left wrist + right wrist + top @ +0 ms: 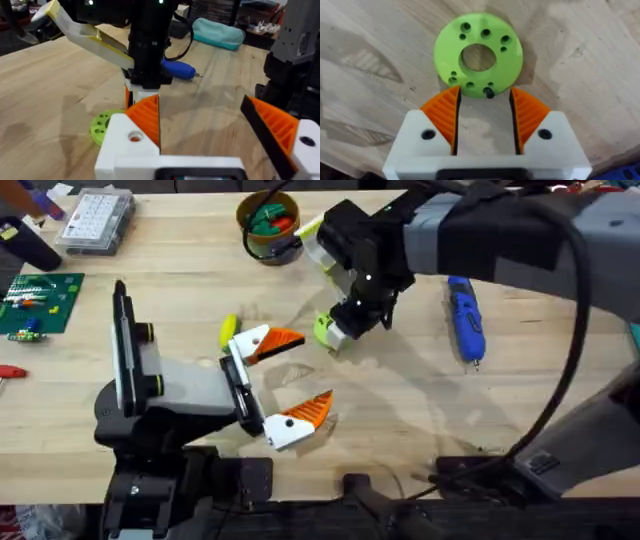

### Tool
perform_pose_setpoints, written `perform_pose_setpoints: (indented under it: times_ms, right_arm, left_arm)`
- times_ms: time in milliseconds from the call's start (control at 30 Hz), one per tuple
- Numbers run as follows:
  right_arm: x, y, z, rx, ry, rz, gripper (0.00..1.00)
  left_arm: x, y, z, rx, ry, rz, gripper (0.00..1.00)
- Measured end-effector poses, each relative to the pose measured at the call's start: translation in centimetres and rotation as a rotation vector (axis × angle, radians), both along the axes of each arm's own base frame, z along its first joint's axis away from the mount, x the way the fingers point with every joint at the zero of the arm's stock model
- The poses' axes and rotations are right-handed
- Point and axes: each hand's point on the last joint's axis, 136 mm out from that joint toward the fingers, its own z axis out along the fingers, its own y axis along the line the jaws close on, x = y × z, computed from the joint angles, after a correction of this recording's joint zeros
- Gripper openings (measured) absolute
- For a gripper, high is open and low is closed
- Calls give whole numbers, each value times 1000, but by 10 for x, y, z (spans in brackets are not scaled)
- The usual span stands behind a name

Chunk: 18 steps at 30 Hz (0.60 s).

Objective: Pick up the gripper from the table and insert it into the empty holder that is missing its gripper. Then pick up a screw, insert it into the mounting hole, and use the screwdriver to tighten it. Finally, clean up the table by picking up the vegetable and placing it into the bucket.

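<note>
So the right gripper [482, 117] is hanging right over a green disc [478, 55] with a big centre hole and small holes around it, lying flat on the table [420, 400] about mid-table. Its orange pads [444, 115] are apart, tips just at the disc's near rim, maybe touching it but I can't really tell. From overhead that arm reaches in from the right and its gripper [345, 330] covers most of the disc [324, 330]. The left gripper [285, 380] sits to the left and nearer, fingers wide apart, nothing between them, one orange pad [280, 342] far and the other near. The left wrist view looks past its own pads [147, 120] at the right arm's black wrist coming straight down, with the disc [102, 125] at its foot. The screwdriver [466, 320] lies on the table off to the right, well away from both grippers, tip pointing near. The bucket [268, 225] is at the far edge, with green and red stuff in it. A clear box [95, 220] sits far left and a green circuit board [40, 305] on the left edge.
</note>
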Motion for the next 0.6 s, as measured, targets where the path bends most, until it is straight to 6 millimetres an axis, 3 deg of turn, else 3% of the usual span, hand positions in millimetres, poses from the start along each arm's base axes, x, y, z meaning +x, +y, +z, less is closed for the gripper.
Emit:
perform_pose_setpoints:
  times_ms: [500, 600]
  right_arm:
    - [4, -3, 0, -17, -22, -4, 484]
    - [4, -3, 0, -19, -23, -3, 425]
  left_arm:
    - [0, 0, 0, 0, 0, 0, 986]
    - [0, 0, 0, 0, 0, 0, 986]
